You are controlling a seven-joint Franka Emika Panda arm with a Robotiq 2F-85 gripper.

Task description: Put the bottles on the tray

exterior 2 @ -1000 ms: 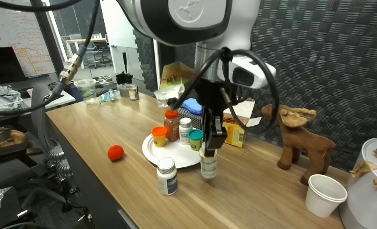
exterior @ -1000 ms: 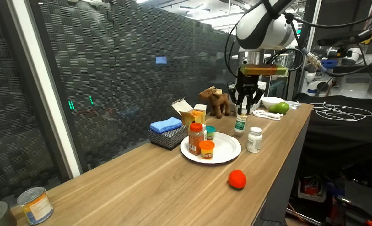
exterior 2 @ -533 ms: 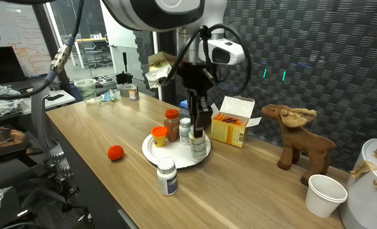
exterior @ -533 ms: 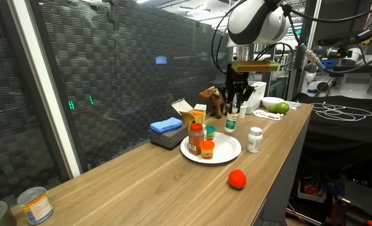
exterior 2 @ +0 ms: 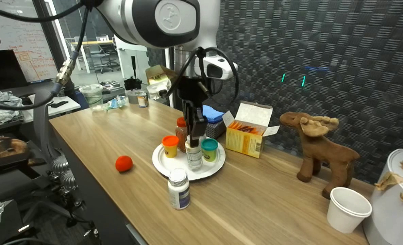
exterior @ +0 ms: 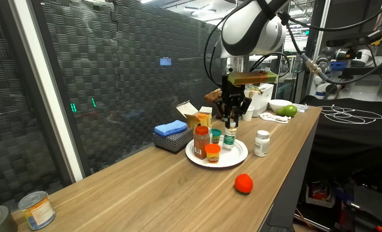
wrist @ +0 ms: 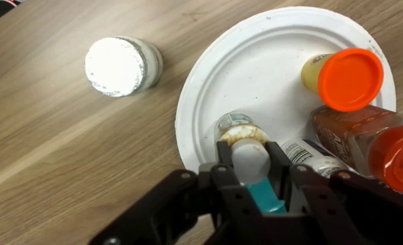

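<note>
My gripper (wrist: pixel 249 149) is shut on the neck of a white bottle with a green label (exterior: pixel 229 139), its cap (wrist: pixel 251 163) between the fingers. That bottle hangs upright over the white tray (wrist: pixel 221 78); whether its base touches, I cannot tell. On the tray stand a red-capped brown bottle (exterior: pixel 200 147), an orange-lidded tub (exterior 2: pixel 170 147), a teal-lidded tub (exterior 2: pixel 209 149) and a small white bottle (wrist: pixel 300 151), which the held bottle and gripper mostly hide in an exterior view. Another white bottle (exterior 2: pixel 179 194) stands on the table beside the tray.
A red ball (exterior: pixel 243 183) lies near the table's front edge. Behind the tray are a yellow box (exterior 2: pixel 244 139), a blue cloth on a dark block (exterior: pixel 170 129) and a toy moose (exterior 2: pixel 320 149). Paper cups (exterior 2: pixel 347 209) stand farther along. A tin (exterior: pixel 36 211) sits at the far end.
The gripper has carried the green-labelled bottle from beside the tray to above it, then lowered it between the tubs. The grip stays shut. Other objects have not moved.
</note>
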